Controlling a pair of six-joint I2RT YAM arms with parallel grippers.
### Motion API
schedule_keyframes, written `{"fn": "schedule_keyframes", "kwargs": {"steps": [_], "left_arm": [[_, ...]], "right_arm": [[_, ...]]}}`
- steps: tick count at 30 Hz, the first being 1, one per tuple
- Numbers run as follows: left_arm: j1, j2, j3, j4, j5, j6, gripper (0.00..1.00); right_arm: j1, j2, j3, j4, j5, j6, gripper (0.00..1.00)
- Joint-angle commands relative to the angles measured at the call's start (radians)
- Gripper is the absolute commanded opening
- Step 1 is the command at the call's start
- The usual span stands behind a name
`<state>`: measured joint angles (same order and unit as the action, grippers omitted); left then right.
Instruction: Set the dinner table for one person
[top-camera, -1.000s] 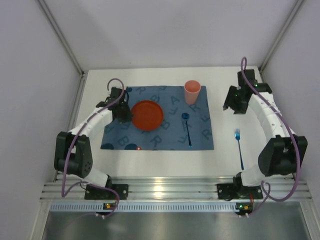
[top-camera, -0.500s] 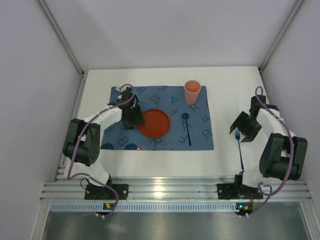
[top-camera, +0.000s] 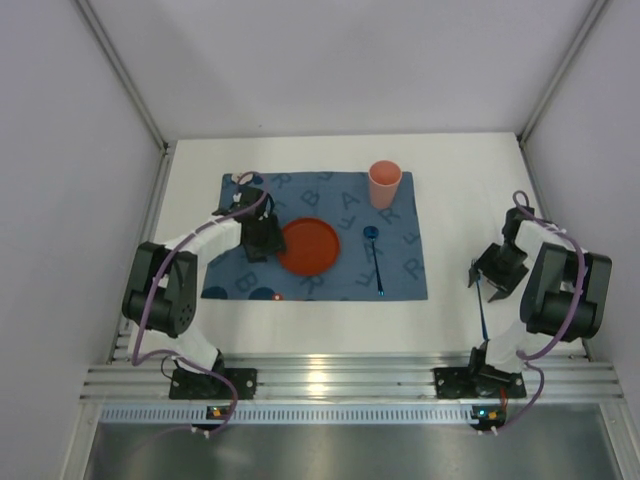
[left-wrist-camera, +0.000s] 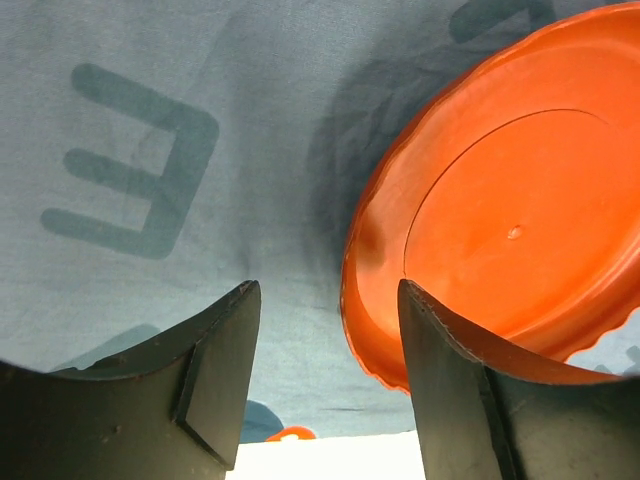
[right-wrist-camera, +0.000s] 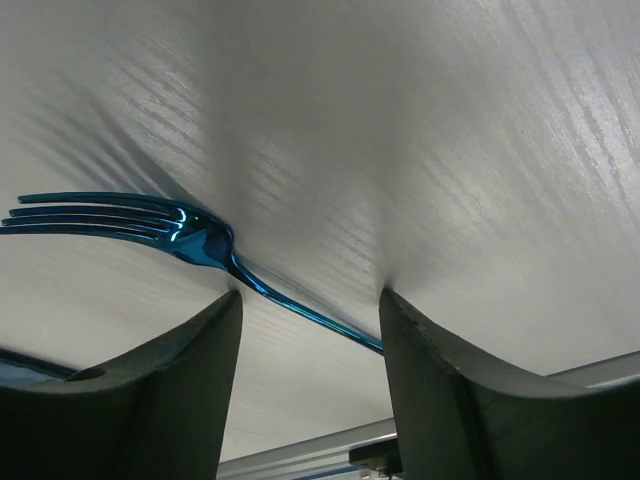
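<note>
Right claw: spread wide, tips at or just off the surface, fork handle straddled, not yet gripped. A second ago it was held up near the far right corner. It has since been brought down over the fork, so a fork pickup is judged next. Left claw: also spread, nothing held, at the plate left rim. Plate has been shifted toward mat centre. Cup and spoon are already on the mat, and the surface lies under all of it.

Reaching over the left half of the dinner table with the left gripper, holding its jaws parted. Folding tightly near the dinner table's right edge with the right gripper, pointing it downward, jaws spread.
</note>
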<state>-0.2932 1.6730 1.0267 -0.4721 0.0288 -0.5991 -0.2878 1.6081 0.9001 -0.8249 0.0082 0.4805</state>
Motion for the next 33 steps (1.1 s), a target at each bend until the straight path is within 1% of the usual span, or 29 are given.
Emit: {"fn": "schedule_keyframes", "kwargs": {"steps": [1,2,3,4,5,7,8,9,14,16,17,18,20,21,22,23,24,25,26,27,29,30,31,32,33], "left_arm": [[0.008,-0.056,-0.007,0.010,-0.016,0.002,0.62],[0.008,-0.059,-0.008,0.007,-0.018,-0.001,0.61],[0.008,-0.061,-0.010,0.004,-0.020,-0.002,0.61],[0.008,-0.065,-0.011,0.003,-0.020,-0.007,0.61],[0.008,-0.067,-0.014,0.001,-0.021,-0.010,0.61],[0.009,-0.071,-0.016,0.000,-0.020,-0.016,0.60],[0.009,-0.073,-0.017,0.000,-0.021,-0.018,0.60],[0.009,-0.075,-0.019,0.000,-0.020,-0.021,0.60],[0.009,-0.076,-0.010,-0.003,-0.015,-0.033,0.60],[0.009,-0.079,0.006,-0.010,0.000,-0.039,0.63],[0.009,-0.082,0.015,-0.017,0.005,-0.042,0.65],[0.008,-0.090,0.024,-0.022,0.010,-0.045,0.71],[0.009,-0.099,0.062,-0.052,0.003,-0.047,0.78],[0.009,-0.113,0.078,-0.065,-0.003,-0.045,0.81],[0.009,-0.119,0.111,-0.080,-0.007,-0.048,0.85],[0.009,-0.127,0.128,-0.091,-0.015,-0.048,0.87],[0.009,-0.139,0.145,-0.118,-0.021,-0.050,0.88],[0.009,-0.145,0.179,-0.134,-0.020,-0.050,0.88],[0.012,-0.153,0.193,-0.148,-0.051,-0.053,0.89],[0.015,-0.171,0.205,-0.167,-0.064,-0.059,0.89],[0.029,-0.194,0.226,-0.186,-0.073,-0.068,0.90],[0.034,-0.220,0.231,-0.194,-0.084,-0.077,0.90],[0.035,-0.237,0.239,-0.223,-0.122,-0.085,0.90],[0.046,-0.251,0.242,-0.243,-0.151,-0.091,0.91],[0.051,-0.287,0.245,-0.259,-0.179,-0.099,0.92]], "right_arm": [[-0.014,0.042,-0.001,0.050,0.049,-0.039,0.56],[-0.016,0.049,-0.003,0.055,0.047,-0.043,0.50],[-0.016,0.053,-0.004,0.067,0.042,-0.049,0.39],[-0.016,0.062,-0.010,0.075,0.029,-0.052,0.33],[-0.016,0.064,-0.013,0.082,0.020,-0.056,0.22],[-0.016,0.065,-0.018,0.098,0.009,-0.065,0.11],[-0.016,0.068,-0.018,0.101,0.007,-0.069,0.03],[-0.016,0.072,-0.017,0.104,0.010,-0.080,0.01],[-0.016,0.067,0.016,0.093,0.018,-0.105,0.00],[-0.004,0.026,0.069,0.058,0.025,-0.099,0.00],[0.005,0.010,0.098,0.020,0.033,-0.092,0.00],[0.036,-0.017,0.174,-0.003,0.045,-0.086,0.00],[0.074,-0.036,0.270,-0.084,0.065,-0.060,0.00],[0.123,-0.046,0.380,-0.114,0.072,-0.046,0.00],[0.151,-0.048,0.442,-0.141,0.075,-0.031,0.00],[0.182,-0.047,0.504,-0.164,0.076,-0.016,0.00],[0.247,-0.040,0.636,-0.207,0.079,0.015,0.00],[0.280,-0.033,0.702,-0.226,0.085,0.032,0.00],[0.324,-0.022,0.768,-0.241,0.081,0.050,0.00],[0.394,0.011,0.901,-0.267,0.075,0.081,0.00],[0.465,0.053,1.023,-0.283,0.017,0.108,0.00],[0.537,0.087,1.101,-0.255,-0.003,0.133,0.00],[0.571,0.098,1.117,-0.212,-0.125,0.141,0.00],[0.605,0.104,1.116,-0.083,-0.189,0.162,0.00],[0.671,0.125,1.094,-0.015,-0.248,0.176,0.00]]}}
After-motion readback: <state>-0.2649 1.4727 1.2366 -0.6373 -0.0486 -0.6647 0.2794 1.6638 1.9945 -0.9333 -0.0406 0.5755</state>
